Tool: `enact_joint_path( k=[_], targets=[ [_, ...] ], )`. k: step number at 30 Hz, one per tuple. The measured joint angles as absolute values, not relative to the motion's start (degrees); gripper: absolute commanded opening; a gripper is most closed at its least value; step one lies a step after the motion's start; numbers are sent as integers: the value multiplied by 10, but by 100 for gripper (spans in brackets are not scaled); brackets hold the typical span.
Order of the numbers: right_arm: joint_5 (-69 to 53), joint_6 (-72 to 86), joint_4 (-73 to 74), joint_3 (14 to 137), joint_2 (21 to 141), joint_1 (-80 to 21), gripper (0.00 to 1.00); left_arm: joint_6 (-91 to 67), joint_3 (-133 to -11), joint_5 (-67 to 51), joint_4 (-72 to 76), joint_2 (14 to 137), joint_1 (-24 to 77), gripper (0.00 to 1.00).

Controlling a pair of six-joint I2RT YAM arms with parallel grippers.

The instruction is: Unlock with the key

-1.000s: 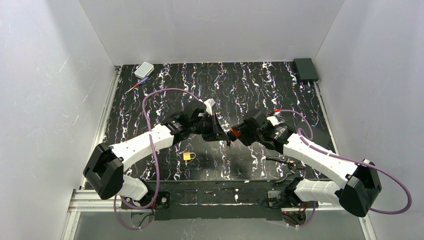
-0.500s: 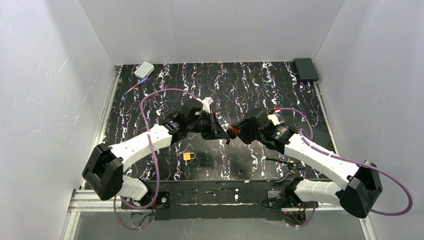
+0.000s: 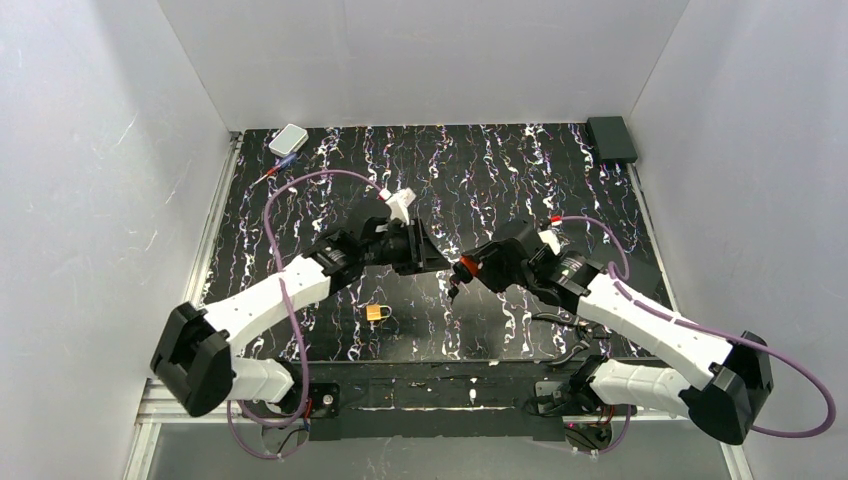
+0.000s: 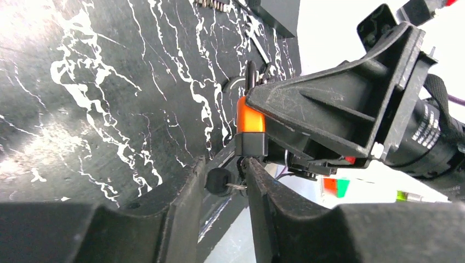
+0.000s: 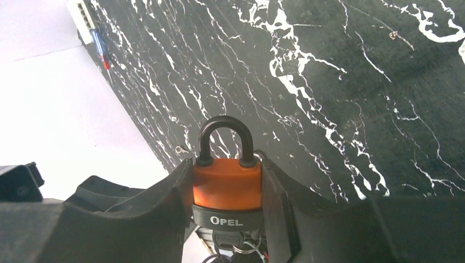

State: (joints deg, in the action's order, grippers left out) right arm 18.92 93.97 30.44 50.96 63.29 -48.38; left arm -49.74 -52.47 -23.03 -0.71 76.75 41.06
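My right gripper point(image 3: 466, 266) is shut on the orange padlock point(image 5: 226, 182), shackle up, its black base marked OPEL; the lock also shows in the left wrist view point(image 4: 250, 117). A dark key point(image 5: 226, 239) with a ring sits in the base. Another small black key point(image 4: 218, 181) hangs between my left gripper's fingers, its head against one finger point(image 4: 189, 192). My left gripper point(image 4: 222, 167) sits just under the lock's base with its jaws a little apart. In the top view it point(image 3: 436, 260) meets the right gripper above the mat's middle.
A small yellow padlock point(image 3: 377, 312) lies on the black marbled mat point(image 3: 480, 170) near the front. A white box point(image 3: 288, 138) and a screwdriver point(image 3: 271, 172) lie at the back left, and a black box point(image 3: 612, 138) at the back right. Dark tools point(image 3: 562, 320) lie under the right arm.
The left arm has swung its elbow left and its wrist has turned, drawing back slightly. The right gripper still holds the orange padlock and has shifted a little.
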Motion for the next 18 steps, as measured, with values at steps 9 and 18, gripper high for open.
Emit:
enact_joint_path(
  k=[9, 18],
  targets=[
    [190, 900, 316, 526, 618, -490, 1, -424, -510, -234, -26, 658, 407, 54],
    [187, 847, 313, 552, 619, -490, 1, -405, -501, -286, 7, 664, 407, 54]
  ],
)
